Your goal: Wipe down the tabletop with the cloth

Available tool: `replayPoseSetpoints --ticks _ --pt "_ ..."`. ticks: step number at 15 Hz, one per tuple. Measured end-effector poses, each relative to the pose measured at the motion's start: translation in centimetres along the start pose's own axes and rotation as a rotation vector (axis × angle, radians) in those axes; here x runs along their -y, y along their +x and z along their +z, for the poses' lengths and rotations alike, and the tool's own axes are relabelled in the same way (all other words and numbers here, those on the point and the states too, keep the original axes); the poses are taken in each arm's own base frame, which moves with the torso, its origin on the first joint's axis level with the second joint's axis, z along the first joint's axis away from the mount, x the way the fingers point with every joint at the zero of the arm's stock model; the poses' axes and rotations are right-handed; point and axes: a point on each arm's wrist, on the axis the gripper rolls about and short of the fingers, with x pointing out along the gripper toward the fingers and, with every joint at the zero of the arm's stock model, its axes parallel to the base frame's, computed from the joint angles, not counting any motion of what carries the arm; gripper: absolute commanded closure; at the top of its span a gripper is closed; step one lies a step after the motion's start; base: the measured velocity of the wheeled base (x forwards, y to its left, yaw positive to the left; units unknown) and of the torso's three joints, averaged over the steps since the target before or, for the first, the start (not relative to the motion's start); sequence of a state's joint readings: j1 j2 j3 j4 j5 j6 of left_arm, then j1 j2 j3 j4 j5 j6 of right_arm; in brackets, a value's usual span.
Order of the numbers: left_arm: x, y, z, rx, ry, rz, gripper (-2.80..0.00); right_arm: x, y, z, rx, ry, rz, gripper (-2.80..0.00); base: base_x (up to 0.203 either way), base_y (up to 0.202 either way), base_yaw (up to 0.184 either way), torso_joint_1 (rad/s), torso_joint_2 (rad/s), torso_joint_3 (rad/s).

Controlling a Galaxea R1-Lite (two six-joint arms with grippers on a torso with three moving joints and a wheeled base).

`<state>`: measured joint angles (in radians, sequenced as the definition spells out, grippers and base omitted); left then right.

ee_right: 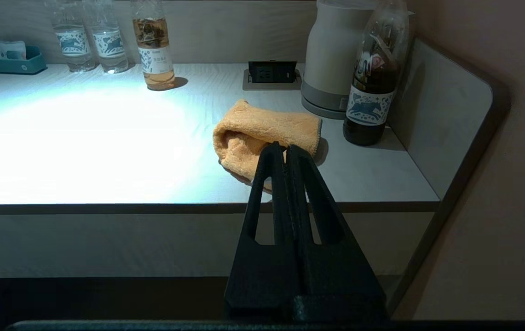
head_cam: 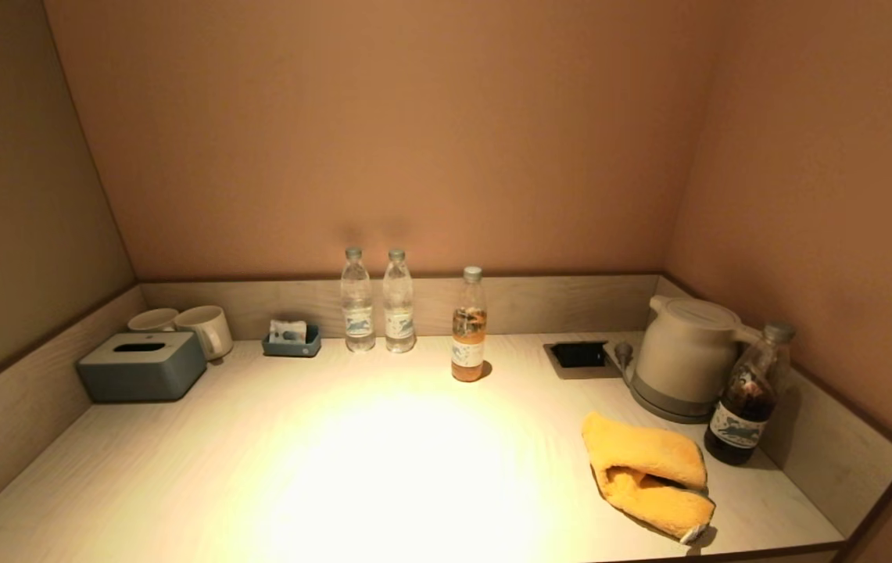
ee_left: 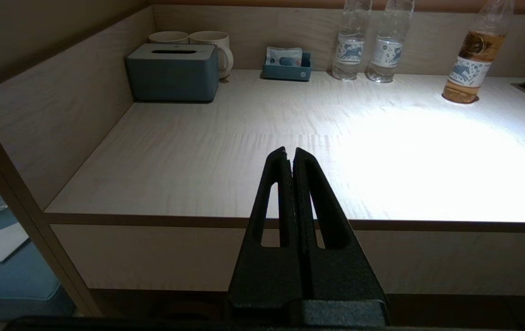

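Observation:
The yellow-orange cloth (head_cam: 649, 475) lies folded on the pale wood-grain tabletop (head_cam: 383, 469) near the front right, in front of the kettle. It also shows in the right wrist view (ee_right: 262, 133). My right gripper (ee_right: 286, 148) is shut and empty, held off the front edge of the tabletop (ee_right: 106, 151), short of the cloth. My left gripper (ee_left: 289, 151) is shut and empty, held before the front edge at the left part of the tabletop (ee_left: 198, 165). Neither gripper shows in the head view.
A pale kettle (head_cam: 684, 356) and a dark bottle (head_cam: 746, 399) stand behind the cloth at the right corner. An amber bottle (head_cam: 469, 324), two clear water bottles (head_cam: 377, 301), a small blue tray (head_cam: 291, 340), two mugs (head_cam: 184, 324) and a grey tissue box (head_cam: 141, 365) line the back. A recessed socket (head_cam: 578, 356) sits beside the kettle.

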<state>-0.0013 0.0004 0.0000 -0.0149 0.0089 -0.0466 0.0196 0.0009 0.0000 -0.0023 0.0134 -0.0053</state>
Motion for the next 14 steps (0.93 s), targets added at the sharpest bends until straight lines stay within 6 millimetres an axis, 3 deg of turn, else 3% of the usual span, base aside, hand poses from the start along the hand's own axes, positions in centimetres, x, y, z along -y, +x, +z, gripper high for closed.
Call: replayPoseSetpoints --ticks 14 --pt "0.00 0.00 0.00 0.000 0.000 0.000 0.00 0.00 0.00 0.00 0.001 0.000 0.000 0.00 0.000 0.000 0.000 0.000 0.00 0.000"
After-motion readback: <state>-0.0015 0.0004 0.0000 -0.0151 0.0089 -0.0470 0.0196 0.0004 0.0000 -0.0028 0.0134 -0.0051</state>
